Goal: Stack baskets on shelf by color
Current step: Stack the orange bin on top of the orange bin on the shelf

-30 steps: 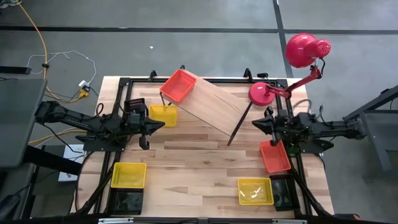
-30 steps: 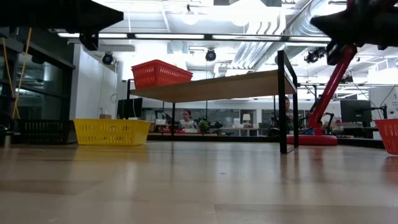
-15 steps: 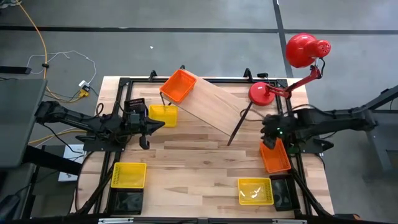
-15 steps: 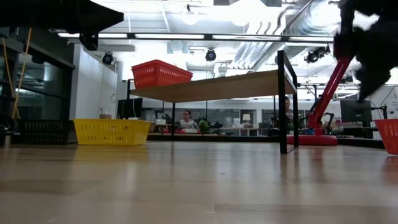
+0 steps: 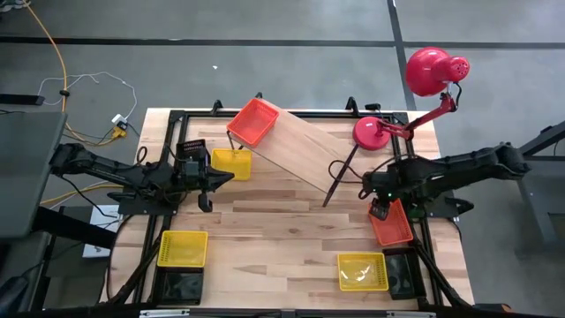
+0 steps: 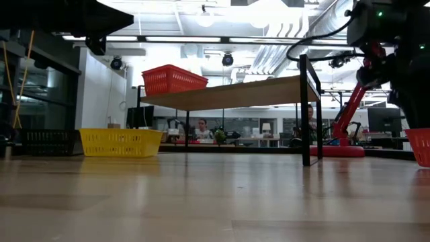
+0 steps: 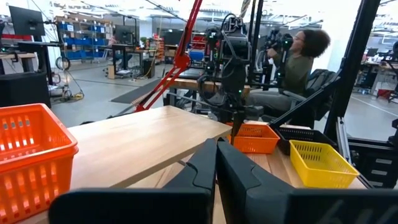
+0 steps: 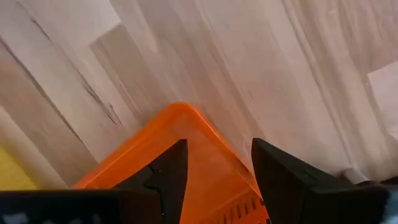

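Observation:
The shelf point(image 5: 296, 148) stands slantwise at the table's far middle. An orange-red basket point(image 5: 253, 121) sits on its left end. On the table rest a yellow basket point(image 5: 231, 163) and a black one point(image 5: 192, 147) by the shelf, and yellow point(image 5: 183, 248) point(image 5: 362, 271) and black point(image 5: 179, 284) baskets near the front. Another orange-red basket point(image 5: 393, 225) lies at the right. My right gripper point(image 8: 214, 165) points down, open, above that basket's corner point(image 8: 183, 115); I see no touch. My left gripper point(image 7: 216, 165) stays shut and level beside the shelf.
A red desk lamp point(image 5: 428, 75) stands at the far right corner, its base point(image 5: 371, 132) close to my right arm. The shelf's black legs point(image 6: 304, 111) stand between the two arms. A person point(image 7: 298, 59) sits beyond the table. Bare wood lies in the table's middle.
My right gripper has tipped from level to pointing straight down. It has sunk and swung toward the near edge, over the orange-red basket at the right. That basket and the other baskets lie where they were.

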